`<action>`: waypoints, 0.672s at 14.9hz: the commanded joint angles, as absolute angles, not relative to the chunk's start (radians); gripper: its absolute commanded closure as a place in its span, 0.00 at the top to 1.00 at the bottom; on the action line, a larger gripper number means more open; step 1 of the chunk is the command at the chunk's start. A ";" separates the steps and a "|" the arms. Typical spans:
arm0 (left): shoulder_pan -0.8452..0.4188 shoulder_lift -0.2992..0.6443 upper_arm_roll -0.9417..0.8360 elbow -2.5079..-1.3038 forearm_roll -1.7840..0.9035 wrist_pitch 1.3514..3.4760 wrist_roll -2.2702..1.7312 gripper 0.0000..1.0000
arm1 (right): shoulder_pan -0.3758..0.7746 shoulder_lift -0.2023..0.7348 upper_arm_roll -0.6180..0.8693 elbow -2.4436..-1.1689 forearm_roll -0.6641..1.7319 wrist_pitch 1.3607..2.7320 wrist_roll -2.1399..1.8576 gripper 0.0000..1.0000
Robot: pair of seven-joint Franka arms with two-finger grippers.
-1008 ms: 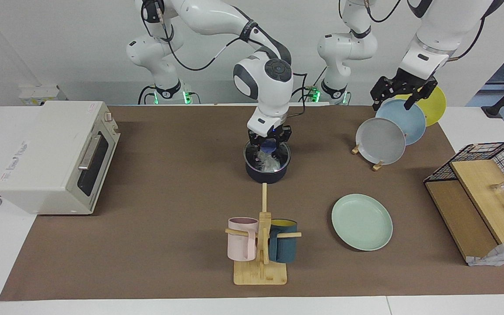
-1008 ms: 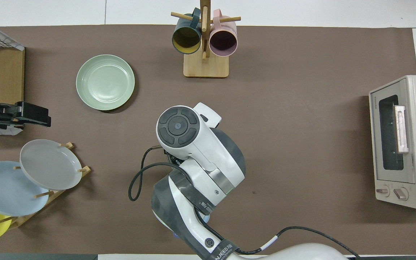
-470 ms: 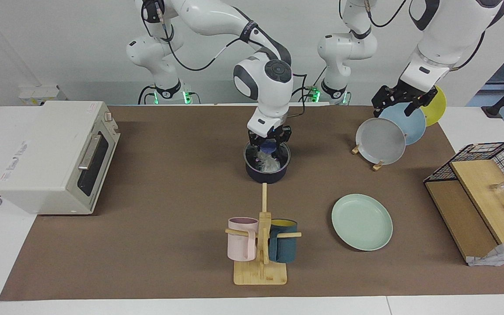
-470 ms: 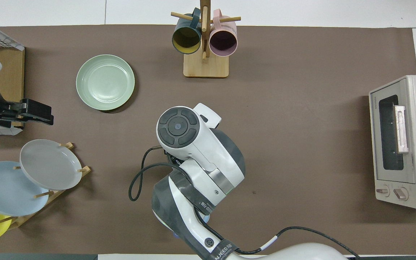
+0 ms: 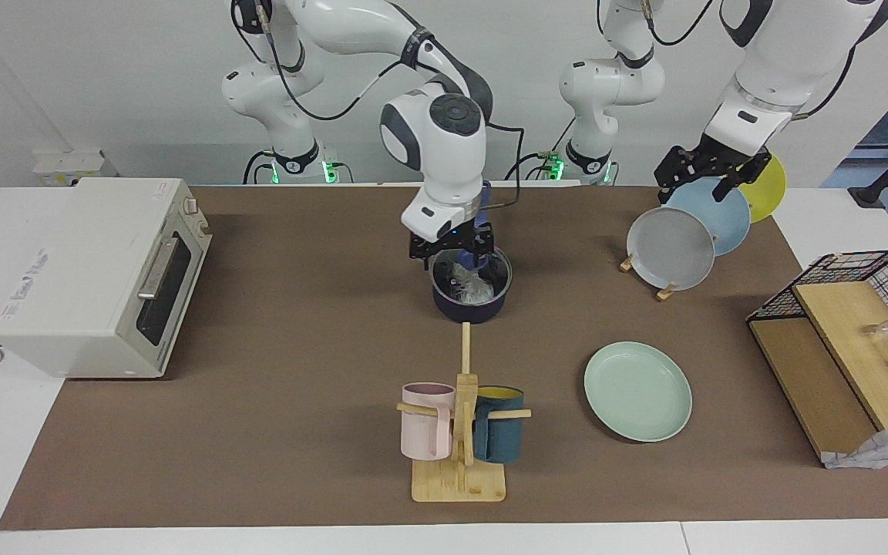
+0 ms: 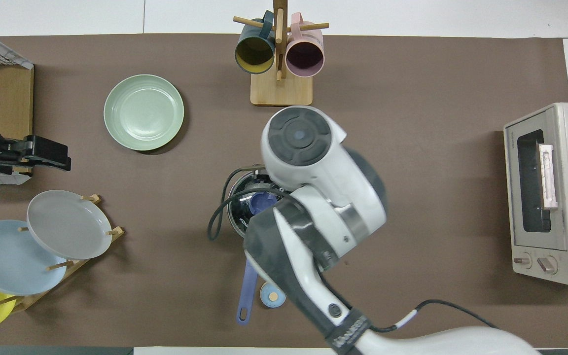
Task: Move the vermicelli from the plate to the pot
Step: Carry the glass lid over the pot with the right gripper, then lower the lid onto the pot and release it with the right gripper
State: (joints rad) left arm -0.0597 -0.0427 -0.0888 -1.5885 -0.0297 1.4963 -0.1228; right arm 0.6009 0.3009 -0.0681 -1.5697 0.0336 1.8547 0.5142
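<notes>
Up and off-centre is where the right tool has gone since a second ago: it was at the knob of the pot's lid and now hangs over the rim at about eleven o'clock in the facing view, a move that fits having just let go. It is fully open, and I see no noodles trailing from it. Nearest the robots, the left tool waits with its jaws spread and empty over the rack of upright plates, at two o'clock from the pot, probably parked to keep clear of the working arm. The vermicelli lies as a pale tangle in the pot, which stands mid-surface with its long handle pointing toward the robots, and is covered by a glass lid. Farther out, at four o'clock from the pot, the plate lies flat and bare, so the transfer looks finished. The mug stand sits farthest, at six o'clock.
</notes>
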 commanded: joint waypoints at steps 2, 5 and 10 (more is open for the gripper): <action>-0.038 -0.060 -0.100 -1.598 -0.043 1.486 -0.106 1.00 | 0.390 0.223 -0.055 -1.582 0.031 1.749 0.318 1.00; -0.038 -0.060 -0.100 -1.598 -0.044 1.489 -0.117 1.00 | 0.273 0.145 -0.060 -1.580 0.029 1.657 0.278 1.00; -0.044 -0.060 -0.098 -1.598 -0.043 1.496 -0.114 1.00 | 0.118 0.026 -0.063 -1.511 0.002 1.419 0.137 1.00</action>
